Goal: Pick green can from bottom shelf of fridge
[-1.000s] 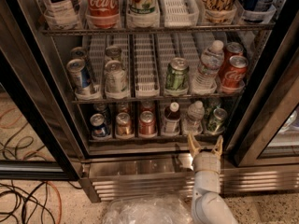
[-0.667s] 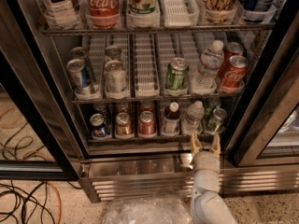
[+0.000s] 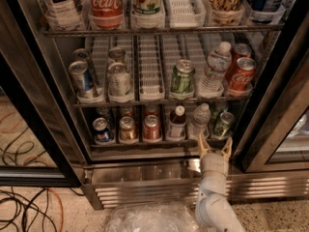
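Note:
The fridge (image 3: 67, 144) stands open before me with wire racks of drinks. On the bottom shelf (image 3: 145, 142), the dark green can (image 3: 223, 124) with a silver top sits at the far right, beside a small water bottle (image 3: 199, 121). My gripper (image 3: 215, 146) is just below the shelf's front rail, under the gap between the bottle and the green can. Its two tan fingers (image 3: 203, 144) stand apart, open and empty. The white arm (image 3: 212, 197) rises from the bottom edge.
The bottom shelf also holds a blue can (image 3: 101, 130), a bronze can (image 3: 128, 128), a red can (image 3: 151, 127) and a dark bottle (image 3: 177, 122). A paler green can (image 3: 182, 78) is on the middle rack. The right door frame (image 3: 270, 105) stands close. Cables (image 3: 29, 211) lie on the floor.
The gripper has moved slightly toward the bottom shelf's front rail. Nothing in the fridge has moved.

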Robot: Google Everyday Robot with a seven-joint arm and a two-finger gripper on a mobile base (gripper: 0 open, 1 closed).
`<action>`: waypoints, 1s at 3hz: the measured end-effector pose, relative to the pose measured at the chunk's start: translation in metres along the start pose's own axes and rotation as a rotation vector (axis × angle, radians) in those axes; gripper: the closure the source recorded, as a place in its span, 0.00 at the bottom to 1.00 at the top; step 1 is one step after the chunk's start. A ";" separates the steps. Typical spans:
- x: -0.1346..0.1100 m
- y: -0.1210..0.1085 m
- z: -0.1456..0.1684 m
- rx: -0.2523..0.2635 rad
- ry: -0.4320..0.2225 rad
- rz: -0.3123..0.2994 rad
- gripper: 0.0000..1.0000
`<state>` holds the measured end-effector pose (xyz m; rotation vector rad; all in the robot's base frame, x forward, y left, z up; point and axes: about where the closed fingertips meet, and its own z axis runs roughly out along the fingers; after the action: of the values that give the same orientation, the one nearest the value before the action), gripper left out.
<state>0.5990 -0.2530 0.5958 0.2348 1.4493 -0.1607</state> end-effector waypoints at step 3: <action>0.001 -0.014 0.025 0.083 -0.019 0.008 0.32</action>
<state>0.6197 -0.2733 0.5968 0.3059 1.4238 -0.2160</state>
